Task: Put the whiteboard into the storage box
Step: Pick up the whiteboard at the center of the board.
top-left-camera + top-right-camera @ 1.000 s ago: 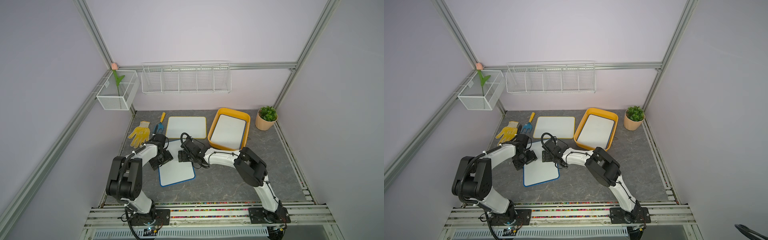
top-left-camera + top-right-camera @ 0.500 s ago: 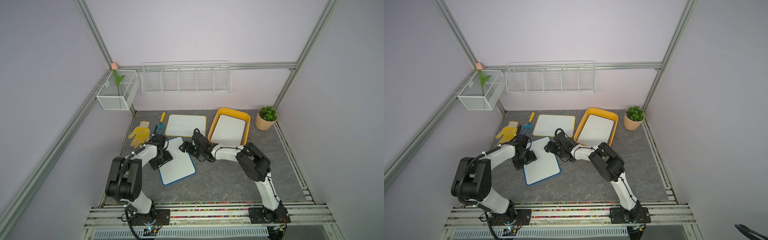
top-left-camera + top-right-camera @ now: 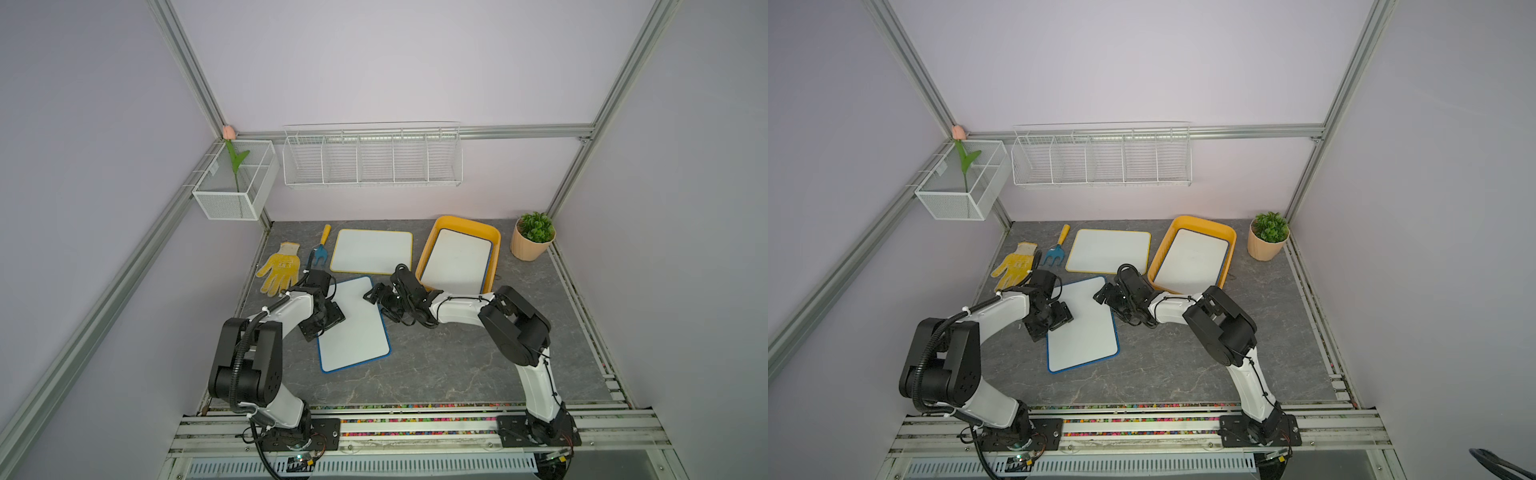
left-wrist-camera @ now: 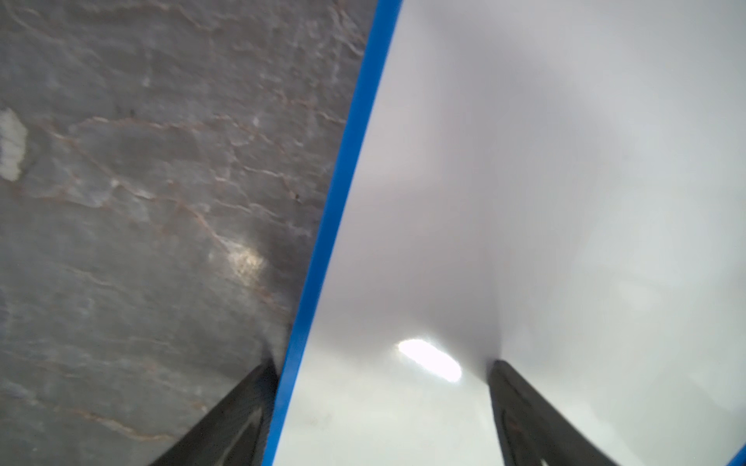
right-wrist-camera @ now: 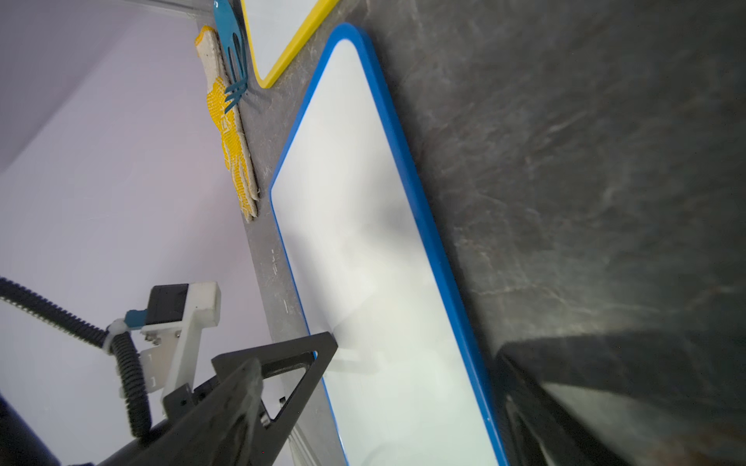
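The left gripper (image 4: 381, 365) gapes wide and empty, straddling the left edge of the blue-framed whiteboard (image 3: 357, 332), which lies flat on the table (image 3: 436, 365); the right gripper (image 5: 377, 363), equally wide and empty, sits by its right edge. Further right, the storage box (image 3: 465, 222) holds another whiteboard (image 3: 455, 266).

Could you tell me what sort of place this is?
Likely a lab robot cell: aluminium frame around plain walls, left arm and right arm bolted to a rail, props like the potted plant.

Yellow glove (image 3: 280, 268) beside garden fork (image 3: 320, 253); potted plant (image 3: 533, 239) in far corner.
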Tool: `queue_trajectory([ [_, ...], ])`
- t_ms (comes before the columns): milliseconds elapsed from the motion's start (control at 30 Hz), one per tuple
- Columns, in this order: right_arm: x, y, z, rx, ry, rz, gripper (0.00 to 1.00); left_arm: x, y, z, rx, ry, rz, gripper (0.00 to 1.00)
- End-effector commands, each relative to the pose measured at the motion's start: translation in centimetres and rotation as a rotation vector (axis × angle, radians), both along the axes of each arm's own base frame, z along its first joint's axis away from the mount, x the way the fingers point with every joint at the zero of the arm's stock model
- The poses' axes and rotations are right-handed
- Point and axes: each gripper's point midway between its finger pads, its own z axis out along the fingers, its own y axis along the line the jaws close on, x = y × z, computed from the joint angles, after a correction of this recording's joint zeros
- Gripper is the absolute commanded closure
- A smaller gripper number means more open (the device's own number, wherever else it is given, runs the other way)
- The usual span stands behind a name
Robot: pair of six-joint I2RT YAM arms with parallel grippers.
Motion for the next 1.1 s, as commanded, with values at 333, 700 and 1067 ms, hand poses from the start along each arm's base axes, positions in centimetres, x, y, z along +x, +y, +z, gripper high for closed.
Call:
queue_trajectory([
  [333,-6.7,4.4,5.3,0.218,0.152,0.153,0.1,1.2,-5.9,-2.6,-0.287,-0.053,-0.08,0.17],
  [700,-5.7,3.1,7.4,0.113,-0.055,0.191,0.09,1.0,-5.7,-2.6,-0.275,-0.047,-0.08,0.17],
  [1067,-5.2,0.0,8.9,-0.003,-0.16,0.137,0.09,0.9,-5.6,-2.9,-0.269,-0.038,-0.07,0.17],
])
